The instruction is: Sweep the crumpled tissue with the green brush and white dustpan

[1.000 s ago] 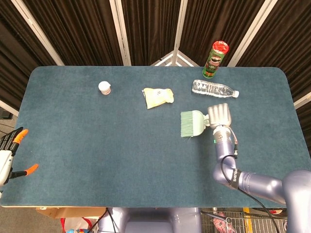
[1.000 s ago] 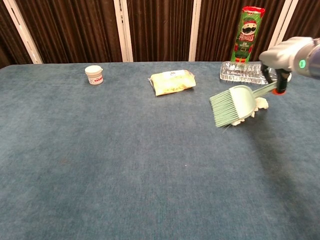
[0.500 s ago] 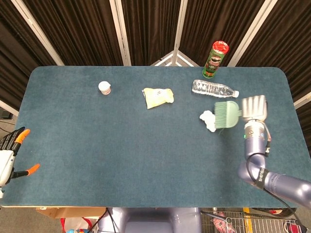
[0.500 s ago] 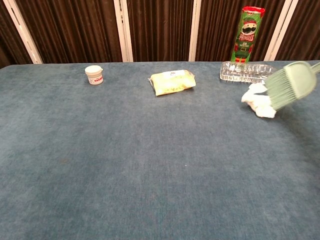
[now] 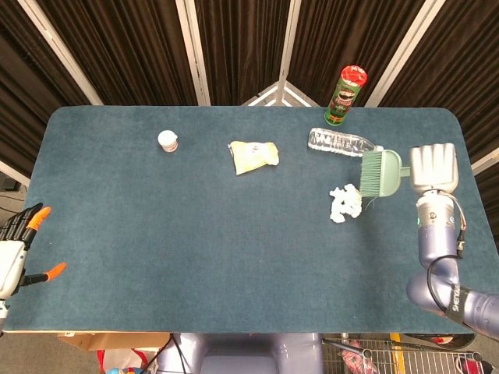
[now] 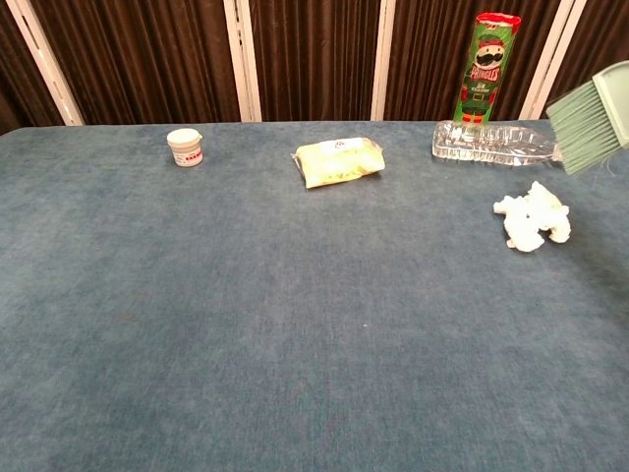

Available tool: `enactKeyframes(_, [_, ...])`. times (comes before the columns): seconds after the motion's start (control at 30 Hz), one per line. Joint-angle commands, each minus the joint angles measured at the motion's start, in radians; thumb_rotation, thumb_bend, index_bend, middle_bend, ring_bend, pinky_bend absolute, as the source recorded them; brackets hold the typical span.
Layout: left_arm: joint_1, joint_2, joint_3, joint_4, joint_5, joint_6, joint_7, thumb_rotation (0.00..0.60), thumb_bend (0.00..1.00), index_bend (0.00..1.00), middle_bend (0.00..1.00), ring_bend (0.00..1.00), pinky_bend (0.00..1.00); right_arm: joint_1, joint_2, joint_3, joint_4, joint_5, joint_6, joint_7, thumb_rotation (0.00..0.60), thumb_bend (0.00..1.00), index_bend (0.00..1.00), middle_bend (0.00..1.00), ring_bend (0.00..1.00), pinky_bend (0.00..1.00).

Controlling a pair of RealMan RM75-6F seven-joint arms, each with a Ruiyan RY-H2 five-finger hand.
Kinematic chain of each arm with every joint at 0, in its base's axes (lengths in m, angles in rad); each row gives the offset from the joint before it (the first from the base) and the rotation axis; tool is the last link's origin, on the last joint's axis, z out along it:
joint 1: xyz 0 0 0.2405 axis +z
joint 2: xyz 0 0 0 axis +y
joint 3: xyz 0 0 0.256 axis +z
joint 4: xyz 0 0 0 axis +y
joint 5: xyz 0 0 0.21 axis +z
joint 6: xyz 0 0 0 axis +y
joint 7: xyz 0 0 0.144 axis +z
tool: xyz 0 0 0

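Head view: right hand (image 5: 433, 165) gripped brush (image 5: 380, 171), fingers wrapped on its handle, just right of tissue (image 5: 344, 202). Left hand (image 5: 17, 249) far left of tissue, fingers spread, empty.
Chest view: brush (image 6: 593, 116) up-right of tissue (image 6: 532, 214), apart; bottle (image 6: 494, 144) behind.

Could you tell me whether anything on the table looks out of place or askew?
Two things stand out. A crumpled tissue lies loose on the blue table, left of the green brush held by the right hand. The clear water bottle lies on its side. No white dustpan shows in either view.
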Motion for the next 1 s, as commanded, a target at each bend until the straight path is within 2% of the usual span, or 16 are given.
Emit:
enactKeyframes(0.03, [0.002, 0.000, 0.001, 0.000, 0.002, 0.004, -0.003, 0.600, 0.00, 0.00, 0.00, 0.00, 0.02, -0.033, 0.042, -0.002, -0.083, -0.059, 0.012, 0.051, 0.600, 0.60, 0.79, 0.96, 1.00, 0.86])
enactKeyframes(0.3, [0.004, -0.001, 0.006, 0.000, 0.014, 0.009, -0.003, 0.600, 0.00, 0.00, 0.00, 0.00, 0.02, -0.113, 0.060, -0.017, -0.272, -0.144, -0.028, 0.221, 0.600, 0.59, 0.79, 0.96, 1.00, 0.86])
enactKeyframes(0.57, [0.007, -0.010, 0.008, -0.002, 0.015, 0.015, 0.024, 0.600, 0.00, 0.00, 0.00, 0.00, 0.02, -0.142, -0.029, -0.044, -0.379, -0.220, -0.035, 0.283, 0.600, 0.59, 0.79, 0.96, 1.00, 0.86])
enactKeyframes(0.7, [0.008, -0.013, 0.008, 0.001, 0.011, 0.016, 0.034, 0.600, 0.00, 0.00, 0.00, 0.00, 0.02, -0.129, -0.111, -0.044, -0.373, -0.226, -0.018, 0.268, 0.600, 0.59, 0.79, 0.96, 1.00, 0.86])
enactKeyframes(0.83, [0.010, -0.015, 0.006, 0.005, 0.013, 0.022, 0.036, 0.600, 0.00, 0.00, 0.00, 0.00, 0.02, -0.112, -0.198, -0.037, -0.345, -0.186, -0.002, 0.254, 0.600, 0.59, 0.79, 0.96, 1.00, 0.86])
enactKeyframes(1.0, [0.012, -0.014, 0.008, 0.011, 0.016, 0.025, 0.030, 0.600, 0.00, 0.00, 0.00, 0.00, 0.02, -0.108, -0.294, -0.043, -0.271, -0.185, 0.024, 0.250, 0.600, 0.60, 0.79, 0.96, 1.00, 0.86])
